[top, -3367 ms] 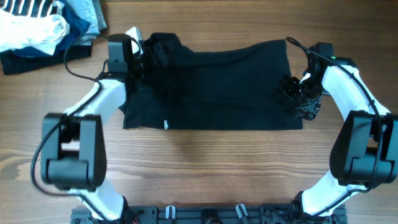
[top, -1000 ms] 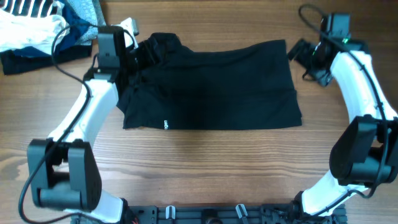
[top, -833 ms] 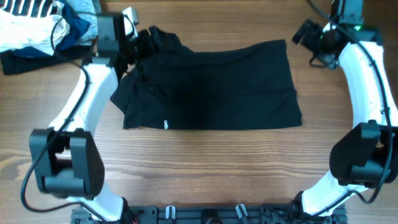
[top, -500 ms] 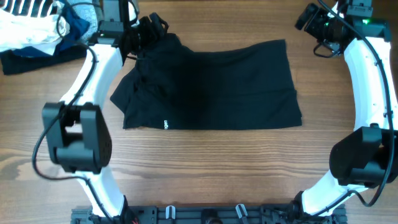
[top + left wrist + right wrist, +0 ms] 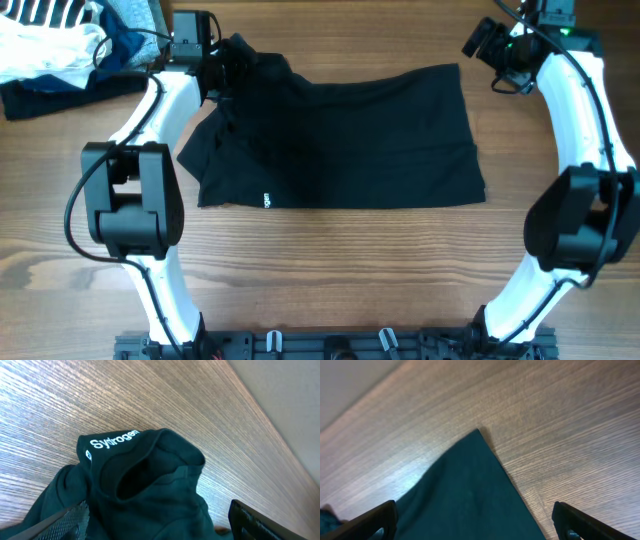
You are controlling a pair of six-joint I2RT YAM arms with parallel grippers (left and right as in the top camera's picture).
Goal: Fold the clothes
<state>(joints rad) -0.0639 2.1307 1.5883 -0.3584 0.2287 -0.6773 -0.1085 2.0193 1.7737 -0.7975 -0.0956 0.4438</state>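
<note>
1. The garment (image 5: 340, 140) lay spread flat in the middle of the counter (image 5: 330, 270). Its small white logo (image 5: 267, 200) was at the near left hem, and its far left corner was bunched up.
2. The left arm reached from the near edge up the left side of the counter. Its wrist was turned inward toward the bunched corner.
3. The left claw (image 5: 238, 60) stood wide open over that corner. In the wrist view the folded band with white lettering (image 5: 112, 440) lay between and ahead of the fingers (image 5: 65, 516). No grip on the fabric was seen. Whether a finger touched it could not be told.
4. The right arm stretched up the right side to the far edge and bent inward at the wrist.
5. The right claw (image 5: 478, 40) was fully open and held nothing. It hung just beyond the garment's far right corner (image 5: 477, 435), which lay flat on the wood.
6. A heap (image 5: 60, 45) of other clothes sat at the far left, apart from the garment.
</note>
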